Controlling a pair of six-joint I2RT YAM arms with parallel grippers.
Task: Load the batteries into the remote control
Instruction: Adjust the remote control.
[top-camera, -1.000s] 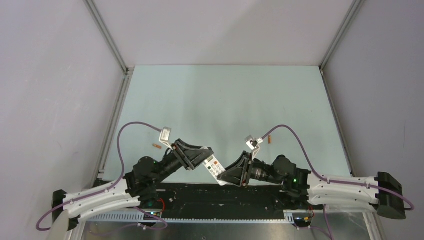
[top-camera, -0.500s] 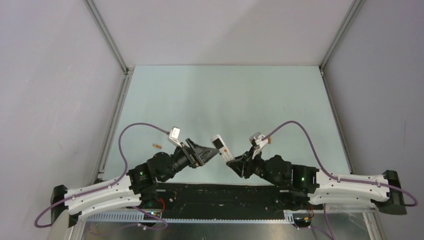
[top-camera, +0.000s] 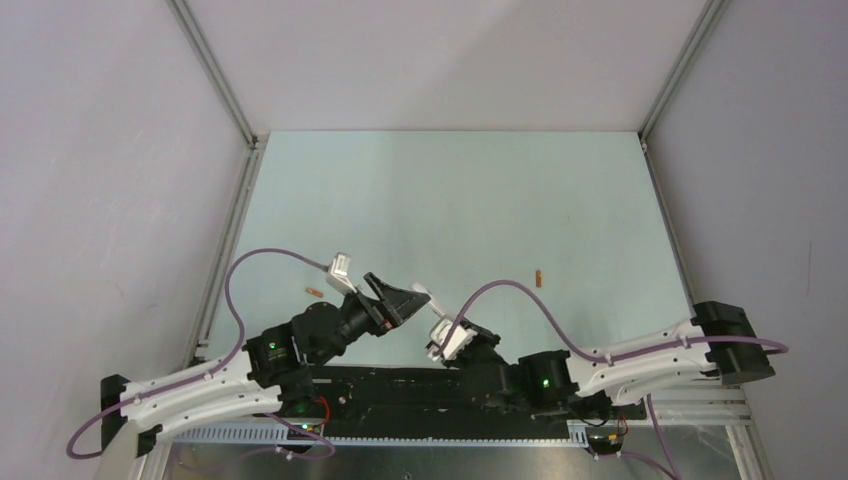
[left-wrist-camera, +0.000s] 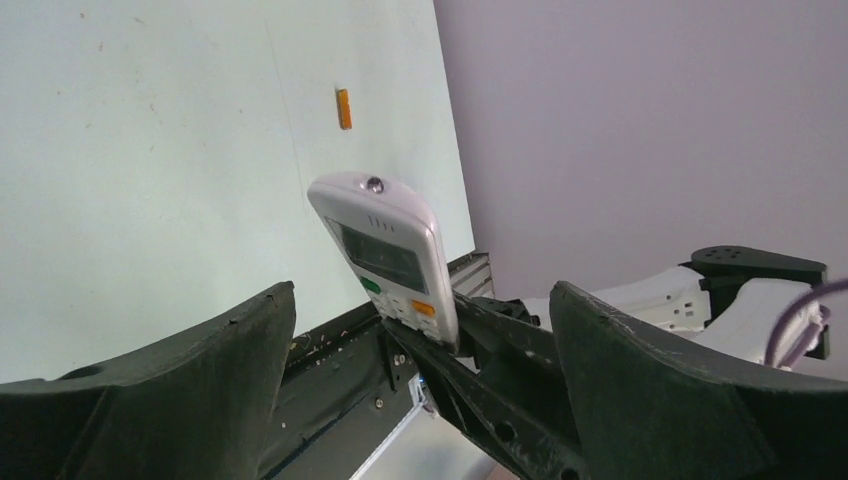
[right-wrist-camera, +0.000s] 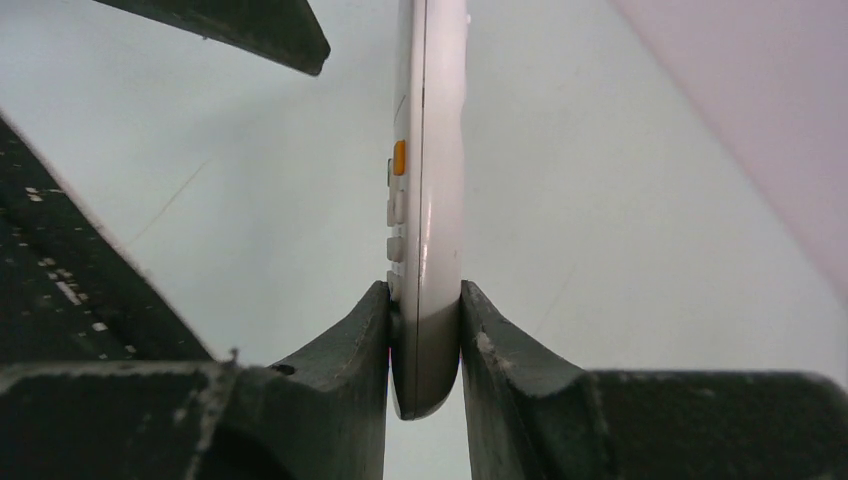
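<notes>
Remote (right-wrist-camera: 430, 180): pinched across its faces at lower end by right end effector (right-wrist-camera: 425, 305), held above desk (top-camera: 450, 200), near left end effector (left-wrist-camera: 420, 300), spread wide. Looks light, stiff and smooth, so may slip; better taken by long edges, leaving back free.

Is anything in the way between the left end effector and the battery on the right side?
Yes. The remote control, clamped in the right end effector, stands between the open left end effector and that battery.

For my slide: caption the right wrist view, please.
Right gripper clamps the white remote control, seen edge-on.
</notes>
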